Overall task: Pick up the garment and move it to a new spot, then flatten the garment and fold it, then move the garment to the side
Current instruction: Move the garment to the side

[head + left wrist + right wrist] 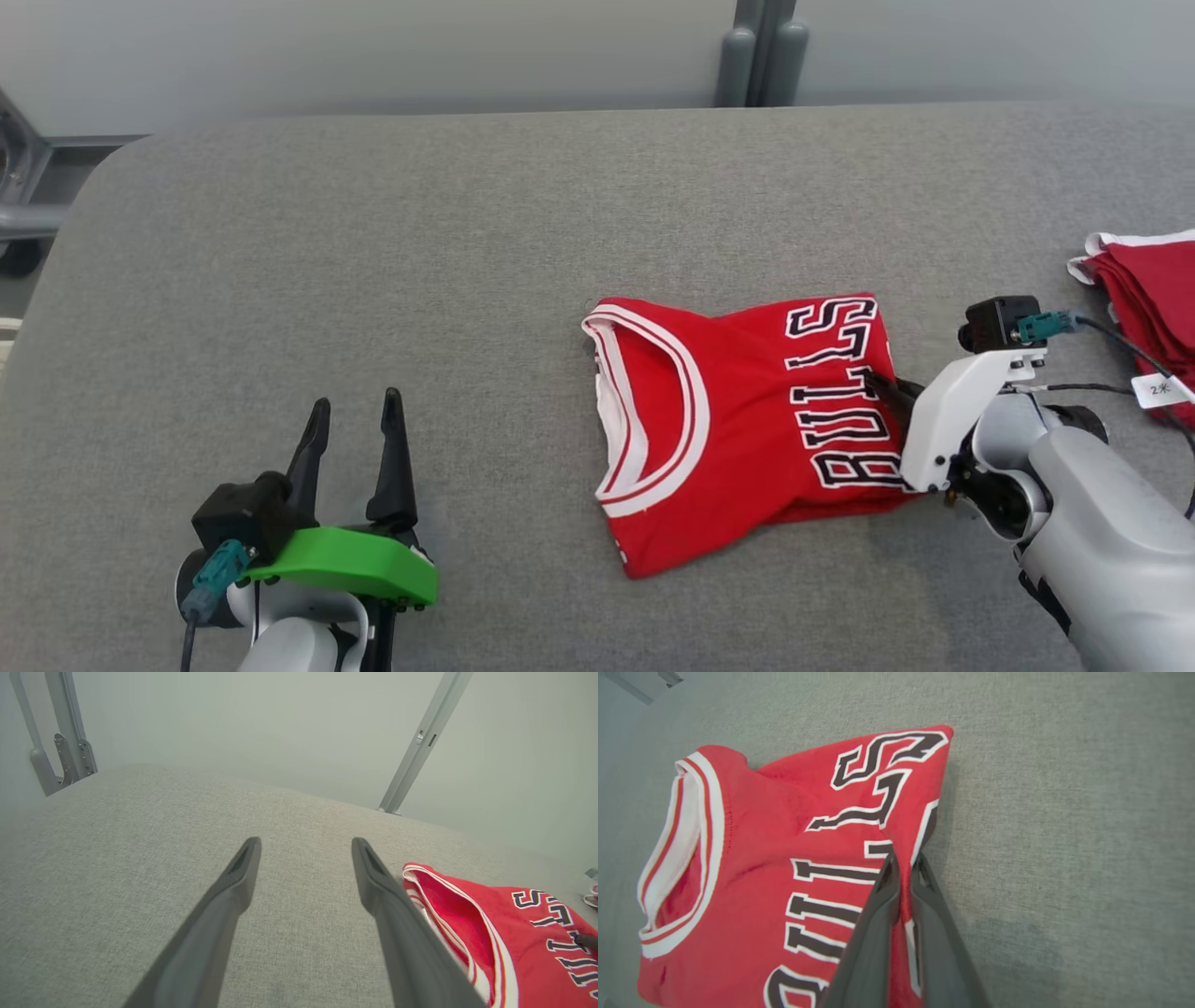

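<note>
The fingertips of the right gripper (885, 385) are partly hidden by the folded red jersey (738, 429). The jersey lies on the grey padded surface (373, 233) and its 3 o'clock edge is pinched between them. A red pile (1153, 289) is cut off at 3 o'clock. The left gripper (355, 415) is held spread and empty at 7 o'clock. A pale wall (373, 47) is seen at 12 o'clock.

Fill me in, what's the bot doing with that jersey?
The right gripper is pinched shut on the edge of the red jersey, next to the lettering. The jersey lies on the grey padded table and looks already folded into a compact shape. The left gripper sits open off to the jersey's left, not touching it. A pile of other red garments lies at the table's right edge.
</note>
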Motion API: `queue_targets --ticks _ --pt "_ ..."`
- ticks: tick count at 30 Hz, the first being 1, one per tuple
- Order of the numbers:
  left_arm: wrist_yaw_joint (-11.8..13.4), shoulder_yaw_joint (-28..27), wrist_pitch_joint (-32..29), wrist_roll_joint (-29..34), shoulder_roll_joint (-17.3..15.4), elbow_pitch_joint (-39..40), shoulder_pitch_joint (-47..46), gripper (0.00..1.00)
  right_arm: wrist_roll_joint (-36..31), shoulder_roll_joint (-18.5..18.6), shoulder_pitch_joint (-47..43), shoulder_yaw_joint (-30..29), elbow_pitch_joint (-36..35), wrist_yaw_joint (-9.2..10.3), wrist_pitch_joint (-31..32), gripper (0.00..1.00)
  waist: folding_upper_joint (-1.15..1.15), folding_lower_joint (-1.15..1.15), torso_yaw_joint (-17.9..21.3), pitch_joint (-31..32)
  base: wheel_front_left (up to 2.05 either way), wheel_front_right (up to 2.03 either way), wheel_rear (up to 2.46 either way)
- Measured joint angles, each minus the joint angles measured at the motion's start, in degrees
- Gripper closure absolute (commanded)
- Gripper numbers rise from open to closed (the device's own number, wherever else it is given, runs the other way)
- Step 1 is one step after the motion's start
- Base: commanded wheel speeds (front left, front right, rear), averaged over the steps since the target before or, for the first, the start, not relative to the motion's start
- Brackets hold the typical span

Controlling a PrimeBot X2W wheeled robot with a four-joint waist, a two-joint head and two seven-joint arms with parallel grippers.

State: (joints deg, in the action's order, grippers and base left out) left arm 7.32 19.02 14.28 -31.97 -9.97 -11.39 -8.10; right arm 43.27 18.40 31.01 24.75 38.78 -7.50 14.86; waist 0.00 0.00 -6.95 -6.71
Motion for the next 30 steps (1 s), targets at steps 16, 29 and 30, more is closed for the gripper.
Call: queue_targets --ticks 16,29,30 --pt "-1.2 2.6 0.4 1.4 1.7 -0.8 -3.9 0.0 -3.3 7.4 7.7 0.4 -3.1 0.0 0.0 1.0 0.0 0.0 13.4 -1.4 0.0 0.0 0.0" --pt "-1.3 2.6 0.4 2.3 0.8 -1.3 -6.9 0.0 -6.0 6.1 11.9 0.0 -6.2 0.0 0.9 1.0 0.0 0.0 25.7 -4.8 0.0 0.0 0.0" --pt "-1.3 2.7 0.4 2.3 0.7 -1.4 -7.1 0.0 -6.1 5.8 12.0 -0.1 -6.2 0.0 0.9 1.0 0.0 0.0 26.5 -5.2 0.0 0.0 0.0"
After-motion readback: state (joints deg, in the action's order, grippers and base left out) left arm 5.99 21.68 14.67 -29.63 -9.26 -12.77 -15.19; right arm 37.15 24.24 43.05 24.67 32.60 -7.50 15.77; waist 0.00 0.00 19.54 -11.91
